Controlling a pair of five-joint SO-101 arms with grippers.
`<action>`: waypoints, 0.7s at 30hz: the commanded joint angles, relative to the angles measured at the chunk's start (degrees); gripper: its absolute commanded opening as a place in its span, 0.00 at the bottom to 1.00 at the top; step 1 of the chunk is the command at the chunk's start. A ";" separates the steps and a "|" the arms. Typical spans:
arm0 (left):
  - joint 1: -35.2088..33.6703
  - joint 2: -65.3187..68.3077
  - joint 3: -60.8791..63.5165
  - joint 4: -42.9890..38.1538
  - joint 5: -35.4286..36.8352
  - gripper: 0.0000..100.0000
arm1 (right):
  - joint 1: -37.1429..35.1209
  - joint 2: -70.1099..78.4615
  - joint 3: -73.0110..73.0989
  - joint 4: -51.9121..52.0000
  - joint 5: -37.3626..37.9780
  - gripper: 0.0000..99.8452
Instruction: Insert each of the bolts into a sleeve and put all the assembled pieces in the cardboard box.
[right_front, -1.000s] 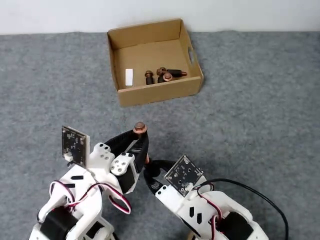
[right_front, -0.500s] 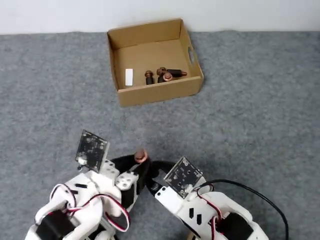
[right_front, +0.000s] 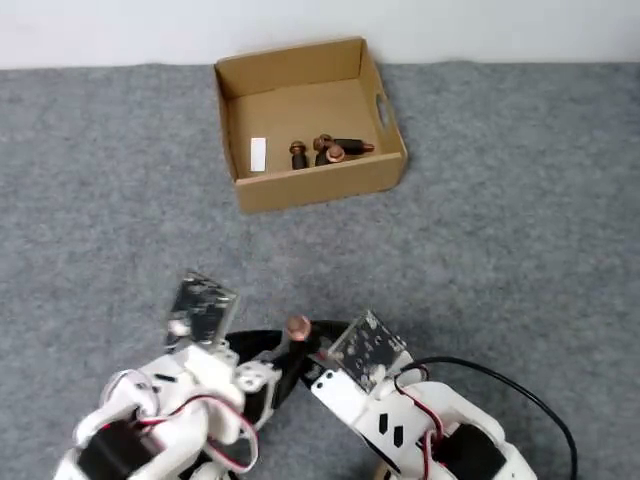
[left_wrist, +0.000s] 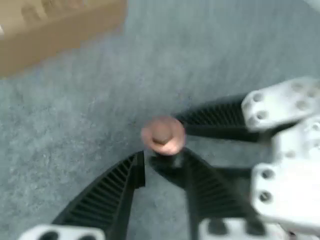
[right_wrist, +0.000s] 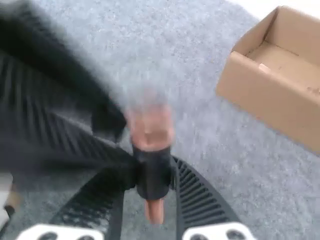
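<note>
- The left gripper (left_wrist: 161, 167) has drawn back, now farther from the cardboard box (right_front: 310, 190), bringing the bolt (right_front: 297, 327) with it.
- The bolt, earlier well ahead of the right gripper (right_wrist: 151, 172), now stands in the sleeve (right_wrist: 152, 182) there.
- The left arm's circuit board (right_front: 203, 308) has also moved to the right.

Grey carpet (right_front: 520, 230) runs back to a plain white wall (right_front: 120, 30), evenly lit
</note>
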 joint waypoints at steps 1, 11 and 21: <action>-1.58 0.09 -0.31 1.41 -0.62 0.24 | 0.84 -0.57 -1.67 -1.80 0.26 0.01; -11.25 0.09 -12.79 4.04 -6.15 0.24 | 0.92 -0.57 -1.32 -1.63 0.26 0.01; -35.08 -0.44 -16.57 3.60 -14.59 0.02 | 10.59 -0.48 -1.05 -1.27 -0.18 0.01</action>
